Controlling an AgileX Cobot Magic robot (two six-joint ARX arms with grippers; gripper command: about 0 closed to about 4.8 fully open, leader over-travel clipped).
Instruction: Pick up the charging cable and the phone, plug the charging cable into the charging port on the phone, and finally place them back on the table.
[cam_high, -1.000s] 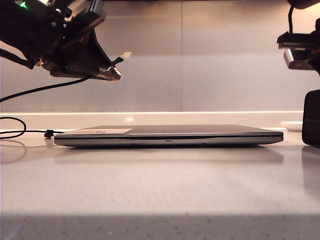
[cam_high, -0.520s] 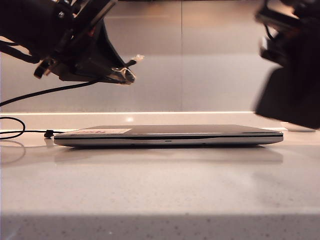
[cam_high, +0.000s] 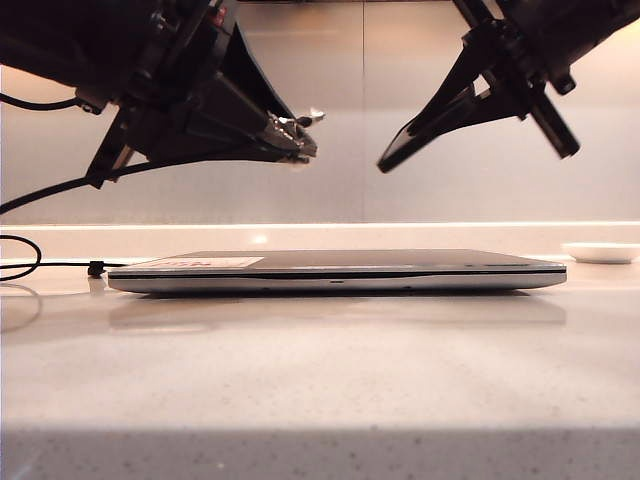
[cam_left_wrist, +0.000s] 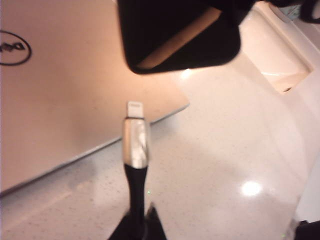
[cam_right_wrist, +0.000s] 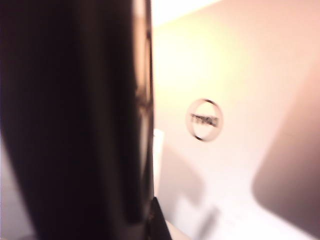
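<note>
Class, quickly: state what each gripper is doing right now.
Left gripper: shut on the charging cable, held above the laptop.
Right gripper: shut on the phone, raised and tilted.

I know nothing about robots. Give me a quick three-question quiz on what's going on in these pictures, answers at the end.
1. True or false: the plug of the charging cable is already in the phone.
2. Which gripper holds the phone: A) left gripper, B) right gripper?
3. What lies on the table beneath both arms?

Key:
1. False; there is a gap between them in the air.
2. B; the left fingers are shut on the cable.
3. A closed laptop.
</note>
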